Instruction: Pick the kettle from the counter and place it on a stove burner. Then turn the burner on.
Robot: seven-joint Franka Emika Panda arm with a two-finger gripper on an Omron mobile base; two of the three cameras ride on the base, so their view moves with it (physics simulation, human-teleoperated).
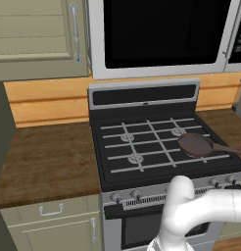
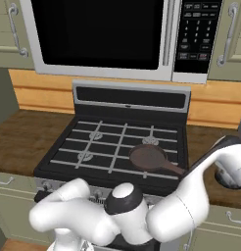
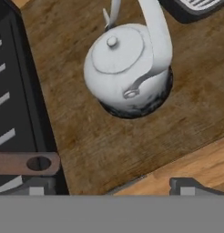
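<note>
Arm bent, reaching right, hand down. Gripper (image 3: 111, 190) jaws spread wide, nothing between fingertips (image 3: 36, 189).

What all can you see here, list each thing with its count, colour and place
kettle: one, glossy white, standing on the counter right of the stove
counter: dark brown wood, on both sides of the stove
frying pan: one, dark brown, on the front right burner
stove burner: three bare, grey, under light grey grates
knobs: a row, grey, along the stove front
microwave: one, silver with black door, above the stove
cabinets: pale green, above and below
claw: dark tips, apart, above the counter short of the kettle
</note>
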